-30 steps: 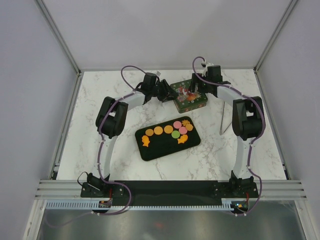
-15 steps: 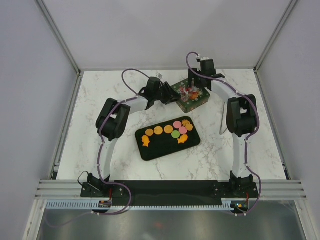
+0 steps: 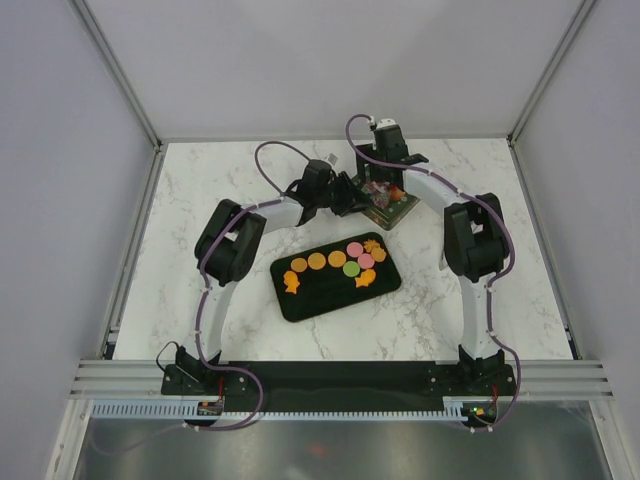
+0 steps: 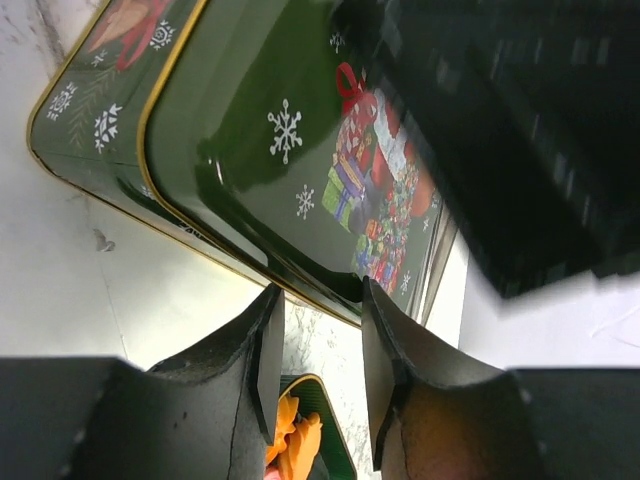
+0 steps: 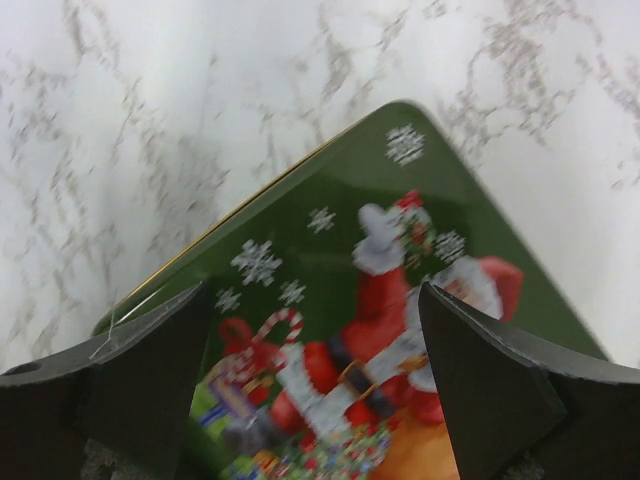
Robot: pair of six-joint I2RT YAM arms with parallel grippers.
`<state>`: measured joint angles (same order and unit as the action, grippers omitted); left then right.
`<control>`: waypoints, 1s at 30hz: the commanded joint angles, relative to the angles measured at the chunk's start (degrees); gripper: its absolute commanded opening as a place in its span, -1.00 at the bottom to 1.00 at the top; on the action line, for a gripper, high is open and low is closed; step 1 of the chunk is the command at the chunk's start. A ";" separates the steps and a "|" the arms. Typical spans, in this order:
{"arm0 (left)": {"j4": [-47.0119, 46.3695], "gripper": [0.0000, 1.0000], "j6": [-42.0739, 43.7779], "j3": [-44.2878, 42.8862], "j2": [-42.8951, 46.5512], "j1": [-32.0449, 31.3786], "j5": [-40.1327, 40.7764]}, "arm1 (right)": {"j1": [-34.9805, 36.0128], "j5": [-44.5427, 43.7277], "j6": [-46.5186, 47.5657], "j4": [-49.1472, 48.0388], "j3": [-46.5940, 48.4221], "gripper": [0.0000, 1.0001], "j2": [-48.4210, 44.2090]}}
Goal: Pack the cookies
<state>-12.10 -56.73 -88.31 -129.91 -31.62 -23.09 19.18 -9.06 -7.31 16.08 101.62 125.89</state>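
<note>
Marble table [image 3: 200,200], festive tin [image 3: 398,208] near its far edge
Right fingers [image 5: 150,370] spread over the lid [image 5: 340,250]; left fingers [image 4: 250,350] at its rim (grip unclear). Cookies [image 3: 340,262] lie on the black tray [image 3: 320,298], mid-table.

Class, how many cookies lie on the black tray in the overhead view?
10 cookies on the black tray: left-end fish, three orange rounds in a row, then a right-end cluster of two pink, one green, three orange. Overlaps may hide more.
</note>
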 commanded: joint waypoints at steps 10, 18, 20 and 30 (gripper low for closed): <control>2.25 -0.36 2.59 1.56 0.00 -1.87 -3.28 | 3.76 -3.51 -2.70 5.37 -13.29 0.67 -3.45; 2.34 -0.36 3.47 4.46 4.66 -1.17 -3.10 | 3.06 4.74 -4.55 2.73 -15.49 0.41 -3.10; 2.34 -0.36 3.47 5.86 6.59 -0.64 -3.10 | 2.45 7.11 -4.90 2.03 -15.58 0.33 -3.01; 2.34 -0.36 3.47 11.94 13.28 2.17 -3.10 | 0.33 16.35 -6.93 0.54 -15.49 0.18 -2.05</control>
<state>-8.71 -55.57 -76.75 -120.64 -30.83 -25.71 19.31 0.49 -11.97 7.25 89.41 119.63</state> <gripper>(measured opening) 0.323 0.595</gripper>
